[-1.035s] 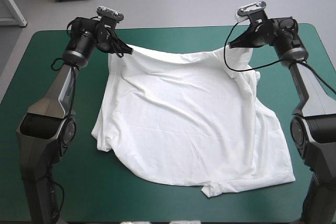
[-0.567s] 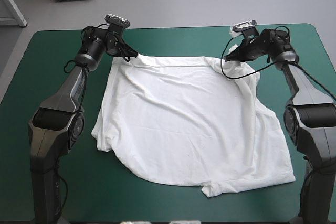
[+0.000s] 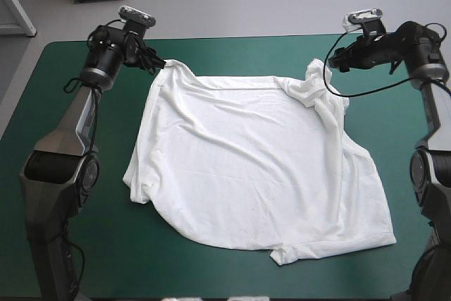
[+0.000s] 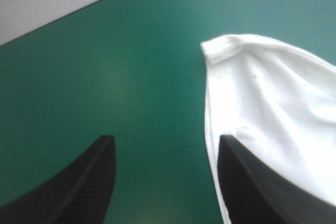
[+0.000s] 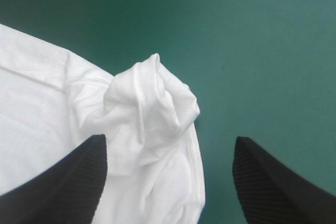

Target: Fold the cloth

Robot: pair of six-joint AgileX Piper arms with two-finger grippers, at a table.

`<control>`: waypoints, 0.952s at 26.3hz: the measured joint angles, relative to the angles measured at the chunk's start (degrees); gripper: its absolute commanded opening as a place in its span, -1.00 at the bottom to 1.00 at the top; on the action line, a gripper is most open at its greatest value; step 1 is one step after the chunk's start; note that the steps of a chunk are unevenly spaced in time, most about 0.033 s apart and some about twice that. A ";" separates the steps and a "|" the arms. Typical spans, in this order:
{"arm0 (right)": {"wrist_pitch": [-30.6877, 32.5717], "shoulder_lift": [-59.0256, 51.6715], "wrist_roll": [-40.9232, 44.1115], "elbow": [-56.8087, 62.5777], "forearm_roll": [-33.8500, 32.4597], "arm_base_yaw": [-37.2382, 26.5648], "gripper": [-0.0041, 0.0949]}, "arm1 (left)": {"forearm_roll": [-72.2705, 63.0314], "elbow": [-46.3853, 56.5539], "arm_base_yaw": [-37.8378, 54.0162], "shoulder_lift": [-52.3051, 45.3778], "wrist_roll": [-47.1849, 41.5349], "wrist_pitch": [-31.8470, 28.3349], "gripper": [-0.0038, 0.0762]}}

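High view — T-shirt (image 3: 254, 167) looks soft and limp, probably light; grab its upper corners — left gripper (image 3: 161, 65) and right gripper (image 3: 337, 60), jaws apart

Bright, even, diffuse light from above. Soft grey shadows in T-shirt (image 5: 152, 103) folds between right fingers (image 5: 68, 182). Faint pale sheen on bench (image 4: 115, 77) ahead of left fingers (image 4: 89, 182).

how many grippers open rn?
2: left gripper, beside the far-left corner of the T-shirt; right gripper, by its bunched far-right corner. Neither holds cloth.
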 measured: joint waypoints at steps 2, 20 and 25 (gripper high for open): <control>1.99 -5.12 0.00 2.35 -0.61 -0.96 0.39 | -0.44 0.06 0.07 -4.70 0.74 3.00 0.17; 5.54 -39.66 8.27 47.96 -13.67 5.92 0.39 | -9.29 20.41 -5.33 -38.82 4.49 18.75 0.17; 4.70 -38.77 10.35 48.82 -19.17 5.96 0.39 | -9.29 22.83 -7.60 -40.54 4.49 19.15 0.17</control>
